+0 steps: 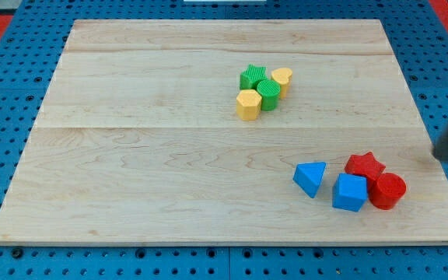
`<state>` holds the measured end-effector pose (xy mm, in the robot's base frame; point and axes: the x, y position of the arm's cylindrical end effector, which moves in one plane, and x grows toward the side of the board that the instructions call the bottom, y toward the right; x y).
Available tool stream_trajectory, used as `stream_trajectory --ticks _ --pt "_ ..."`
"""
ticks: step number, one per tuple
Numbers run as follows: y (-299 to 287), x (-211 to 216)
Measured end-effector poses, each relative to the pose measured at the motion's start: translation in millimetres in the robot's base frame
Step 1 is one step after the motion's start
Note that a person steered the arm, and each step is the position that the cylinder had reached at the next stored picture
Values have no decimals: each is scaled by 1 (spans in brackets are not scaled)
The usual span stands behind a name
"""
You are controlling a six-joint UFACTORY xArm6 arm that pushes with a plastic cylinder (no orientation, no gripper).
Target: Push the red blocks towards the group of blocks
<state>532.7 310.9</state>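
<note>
A red star block and a red round block lie near the view's bottom right, touching a blue cube. A blue triangular block lies just left of them. A group sits at upper centre: a green star, a green round block, a yellow hexagonal block and a yellow heart-shaped block. My tip is at the right edge of the view, to the right of the red star and apart from it.
The wooden board lies on a blue pegboard surface. Its right edge runs just below my tip.
</note>
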Motion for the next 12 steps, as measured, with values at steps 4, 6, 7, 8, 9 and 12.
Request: stream_trajectory --ticks 4,6,7,8,9,12 --pt "-169 -22" --pt "-165 -50" --pt "-133 -33" --pt "-142 -56" --pt "-162 -84" --pt "-123 -89"
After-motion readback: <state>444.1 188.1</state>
